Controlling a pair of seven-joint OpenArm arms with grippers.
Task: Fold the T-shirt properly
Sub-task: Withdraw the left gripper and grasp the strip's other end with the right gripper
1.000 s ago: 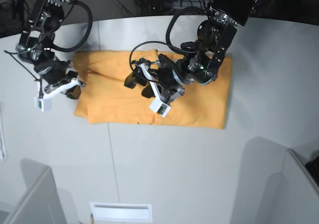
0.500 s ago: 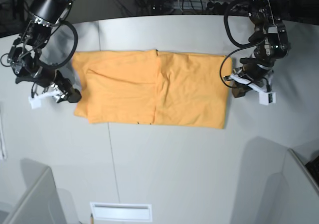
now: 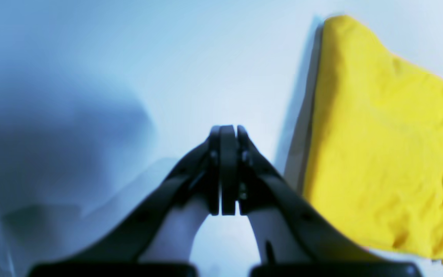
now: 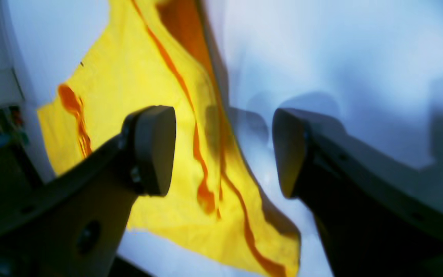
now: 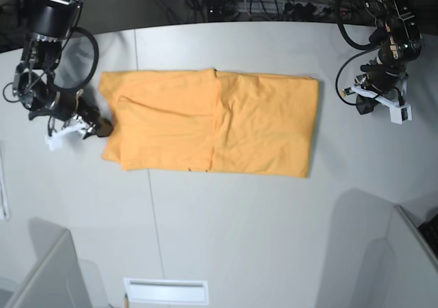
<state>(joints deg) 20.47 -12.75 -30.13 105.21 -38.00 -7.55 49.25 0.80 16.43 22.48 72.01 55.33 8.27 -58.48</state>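
Base cam shows the T-shirt (image 5: 209,123) lying flat on the table (image 5: 239,239) as a wide rectangle, long axis running left-right across the view, already folded in on itself w/ a seam line roughly down the middle. Can't tell which end is the neck from here, no tag visible imo

Right gripper (image 5: 92,126) sits at the view's left, just beside the shirt's short edge, near the middle of it. Right wrist cam has its jaws spread wide w/ nothing between them, and the shirt edge (image 4: 160,127) runs right under the gap. Left gripper (image 5: 361,105) is on the view's right, clear of the other short edge w/ bare table between. Left wrist cam shows its jaws pinched fully together on nothing, cloth (image 3: 383,154) off to one side.

So the right arm is def the nearer one, basically lined up on its edge. Left would need to open up and come in toward the cloth first. My guess is next fold goes end over end along the long axis, so both need a grip on a short edge, tho that's just a read
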